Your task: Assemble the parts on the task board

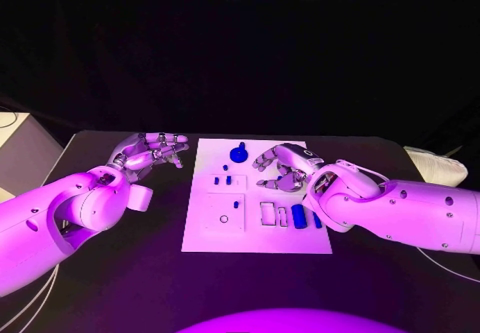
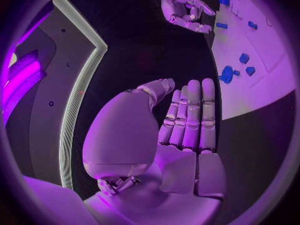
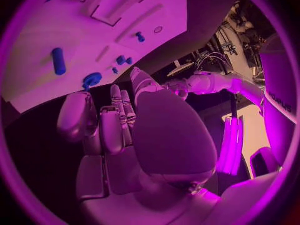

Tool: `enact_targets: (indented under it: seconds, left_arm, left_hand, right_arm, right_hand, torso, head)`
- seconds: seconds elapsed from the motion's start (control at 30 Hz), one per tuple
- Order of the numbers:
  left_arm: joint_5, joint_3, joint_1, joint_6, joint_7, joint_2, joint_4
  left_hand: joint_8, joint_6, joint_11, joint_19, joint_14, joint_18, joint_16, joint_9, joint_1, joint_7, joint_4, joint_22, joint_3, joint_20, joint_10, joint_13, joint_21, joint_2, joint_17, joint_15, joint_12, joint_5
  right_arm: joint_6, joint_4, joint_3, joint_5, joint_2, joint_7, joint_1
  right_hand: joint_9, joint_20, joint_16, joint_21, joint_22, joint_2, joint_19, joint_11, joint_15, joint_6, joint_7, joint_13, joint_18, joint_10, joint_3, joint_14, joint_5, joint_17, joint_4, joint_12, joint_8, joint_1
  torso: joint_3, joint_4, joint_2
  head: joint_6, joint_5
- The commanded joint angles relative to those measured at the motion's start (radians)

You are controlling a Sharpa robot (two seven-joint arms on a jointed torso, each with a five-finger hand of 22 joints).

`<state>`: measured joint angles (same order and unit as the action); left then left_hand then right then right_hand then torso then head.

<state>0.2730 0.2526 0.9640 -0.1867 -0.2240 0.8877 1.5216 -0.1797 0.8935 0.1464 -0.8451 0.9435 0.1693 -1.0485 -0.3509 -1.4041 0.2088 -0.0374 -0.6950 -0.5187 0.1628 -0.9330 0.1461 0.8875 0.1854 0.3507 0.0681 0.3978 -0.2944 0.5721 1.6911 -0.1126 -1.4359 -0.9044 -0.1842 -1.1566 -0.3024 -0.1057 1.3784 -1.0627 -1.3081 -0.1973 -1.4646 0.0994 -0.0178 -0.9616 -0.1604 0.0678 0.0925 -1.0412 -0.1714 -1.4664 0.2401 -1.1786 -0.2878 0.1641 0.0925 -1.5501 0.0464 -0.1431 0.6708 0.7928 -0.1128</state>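
The white task board [image 1: 255, 239] lies in the middle of the black table. A round blue part [image 1: 239, 152] sits near its far edge, two small blue parts [image 1: 222, 180] in front of it, a blue peg [image 1: 236, 205] mid-board, and blue cylinders [image 1: 298, 214] at its right side. My left hand [image 1: 150, 152] hovers off the board's far left corner, fingers extended, palm bare [image 2: 187, 115]. My right hand [image 1: 283, 168] hangs over the board's far right part with fingers loosely bent and nothing in them [image 3: 119, 120]. The round part [image 3: 92, 79] lies just beyond its fingertips.
A pale block [image 1: 22, 156] stands at the table's left edge and a white bundle [image 1: 440, 166] lies at its right edge. Black table surface lies on both sides of the board and in front of it.
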Motion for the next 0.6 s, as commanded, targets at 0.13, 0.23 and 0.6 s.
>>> enact_targets:
  seconds: [0.13, 0.23, 0.6]
  left_arm:
    - [-0.004, 0.001, -0.001, 0.017, -0.005, -0.005, 0.000]
    - [-0.004, 0.001, -0.002, 0.018, -0.005, -0.005, -0.001]
    - [-0.004, 0.001, -0.002, 0.017, -0.005, -0.004, -0.001]
  left_hand:
    - [-0.006, -0.006, 0.000, -0.007, 0.000, 0.015, 0.006, 0.001, -0.006, 0.002, 0.001, 0.001, 0.003, 0.000, 0.010, -0.002, -0.004, 0.000, -0.002, 0.003, 0.005, -0.004]
    - [-0.006, -0.006, 0.000, -0.007, 0.000, 0.015, 0.006, 0.001, -0.006, 0.002, 0.001, 0.001, 0.003, 0.000, 0.010, -0.002, -0.004, 0.000, -0.002, 0.003, 0.005, -0.004]
    - [-0.006, -0.006, 0.000, -0.007, 0.000, 0.015, 0.006, 0.001, -0.006, 0.002, 0.001, 0.001, 0.003, 0.000, 0.010, -0.002, -0.004, 0.000, -0.002, 0.003, 0.005, -0.004]
  right_arm:
    - [-0.107, -0.061, 0.001, 0.006, -0.015, 0.012, -0.025]
    - [-0.154, -0.079, 0.001, -0.053, -0.018, -0.002, -0.030]
    - [-0.292, -0.110, 0.001, -0.181, -0.015, -0.058, -0.034]
  right_hand:
    - [0.003, 0.003, 0.007, -0.012, -0.021, -0.004, -0.020, 0.000, 0.008, -0.014, -0.001, -0.002, -0.006, -0.008, -0.009, -0.029, 0.005, -0.007, 0.001, 0.000, 0.005, -0.004]
    - [0.007, 0.004, 0.010, -0.014, -0.023, -0.014, -0.021, -0.001, 0.008, -0.015, 0.002, -0.004, -0.006, 0.002, -0.009, -0.030, -0.001, -0.010, 0.000, -0.008, 0.004, 0.000]
    - [0.017, 0.004, 0.011, -0.009, -0.022, -0.031, -0.019, 0.000, 0.008, -0.012, 0.018, -0.004, -0.006, 0.033, 0.015, -0.029, -0.021, -0.010, -0.002, -0.028, -0.001, 0.015]
  torso:
    - [0.0011, -0.0027, 0.000]
    - [0.0011, -0.0032, 0.000]
    - [0.0018, -0.0036, 0.001]
  head:
    - [-0.006, -0.011]
    - [-0.007, -0.011]
    - [-0.004, -0.013]
